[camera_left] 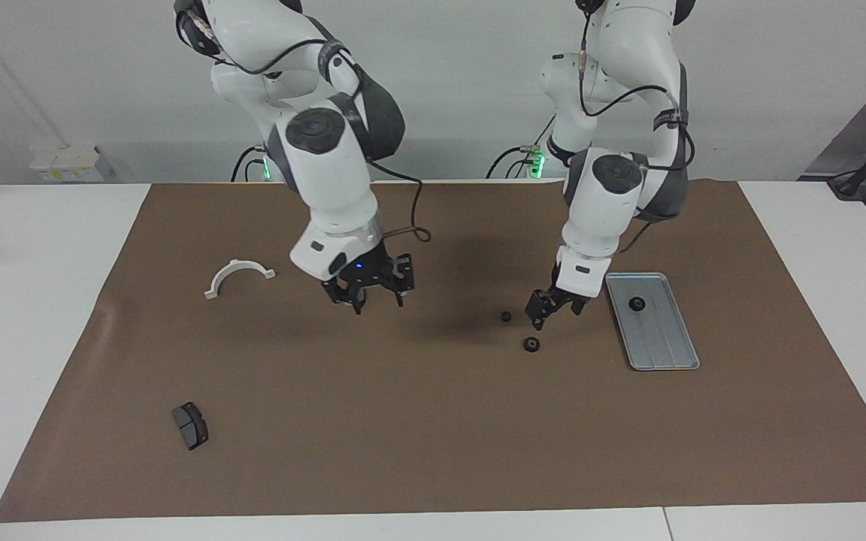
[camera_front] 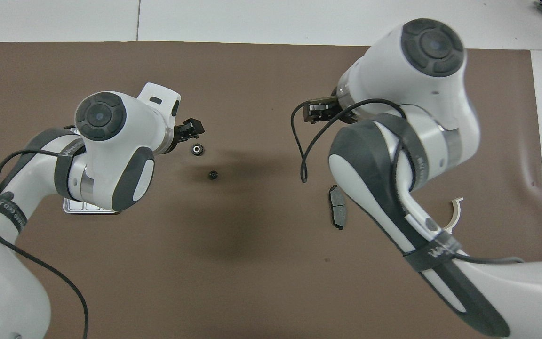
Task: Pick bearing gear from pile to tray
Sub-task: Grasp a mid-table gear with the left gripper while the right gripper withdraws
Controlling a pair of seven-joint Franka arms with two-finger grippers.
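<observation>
Two small black bearing gears lie loose on the brown mat, one [camera_left: 506, 317] [camera_front: 213, 175] nearer to the robots and one [camera_left: 531, 344] [camera_front: 197, 149] farther. A third gear [camera_left: 637, 303] lies in the silver-grey ridged tray [camera_left: 662, 342], which stands beside them toward the left arm's end. In the overhead view the left arm hides most of the tray [camera_front: 75, 208]. My left gripper [camera_left: 553, 309] [camera_front: 191, 129] is open and empty, low over the mat between the loose gears and the tray, touching neither gear. My right gripper [camera_left: 373, 294] is open and empty and moves above the mat's middle.
A white half-ring part [camera_left: 237, 274] [camera_front: 454, 214] and a dark brake pad [camera_left: 190, 425] [camera_front: 338, 213] lie on the mat toward the right arm's end. The brown mat [camera_left: 433, 421] covers most of the white table.
</observation>
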